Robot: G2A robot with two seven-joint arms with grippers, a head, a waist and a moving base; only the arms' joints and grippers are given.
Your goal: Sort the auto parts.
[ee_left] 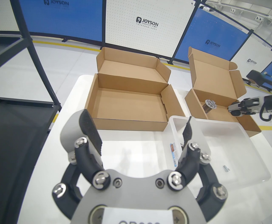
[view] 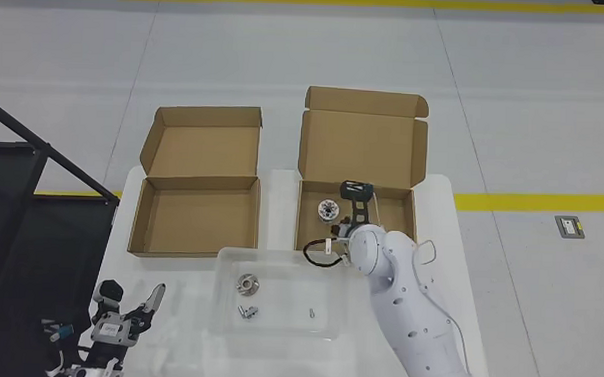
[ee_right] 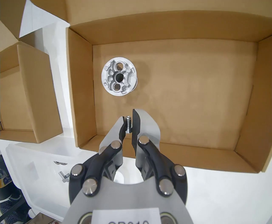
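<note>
Right gripper (ee_right: 128, 118) pinches a small threaded bolt (ee_right: 128, 124) over the near part of the right cardboard box (ee_right: 170, 43), presumably for release beside the flanged metal hub (ee_right: 119, 76); left gripper (ee_left: 137, 118) gapes wide, parked near-left.

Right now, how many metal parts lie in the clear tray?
3: a round hub at the tray's left end, a small fitting nearer the robot, a tiny screw mid-tray. The right arm overlaps its right edge, maybe hiding more.

Logo lettering marks the white panel (ee_left: 127, 38) and blue panels (ee_left: 70, 23) behind. The label (ee_left: 138, 218) on my left pincer (ee_left: 138, 118) and the one on my right pincer (ee_right: 128, 118) are cut off, unreadable.
</note>
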